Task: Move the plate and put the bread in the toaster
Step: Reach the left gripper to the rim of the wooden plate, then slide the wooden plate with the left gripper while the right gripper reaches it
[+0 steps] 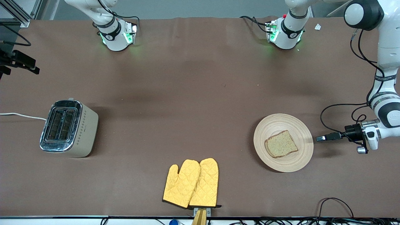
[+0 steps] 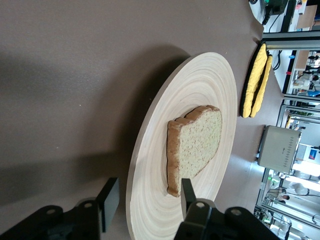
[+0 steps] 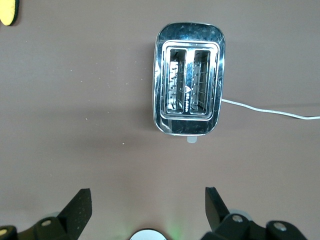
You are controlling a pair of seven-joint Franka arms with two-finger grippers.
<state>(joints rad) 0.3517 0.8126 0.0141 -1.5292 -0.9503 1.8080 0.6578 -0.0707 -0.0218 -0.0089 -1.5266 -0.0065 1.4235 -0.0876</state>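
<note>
The round wooden plate [image 1: 282,125] lies toward the left arm's end of the table, with the brown bread slice [image 1: 281,144] on it. My left gripper [image 1: 322,137] is low beside the plate's rim and open. In the left wrist view it [image 2: 148,197] has the rim [image 2: 131,185] between its fingers, one finger over the plate close to the bread [image 2: 195,145]. The cream toaster [image 1: 69,128] stands at the right arm's end, slots up and empty. My right gripper [image 3: 147,205] is open and empty, high over the table, looking down on the toaster [image 3: 189,77]. It is at the left edge of the front view.
A pair of yellow oven mitts [image 1: 191,183] lies near the table's edge nearest the front camera, between toaster and plate. The toaster's white cord [image 1: 22,116] runs off the right arm's end. My black right gripper juts in at that end.
</note>
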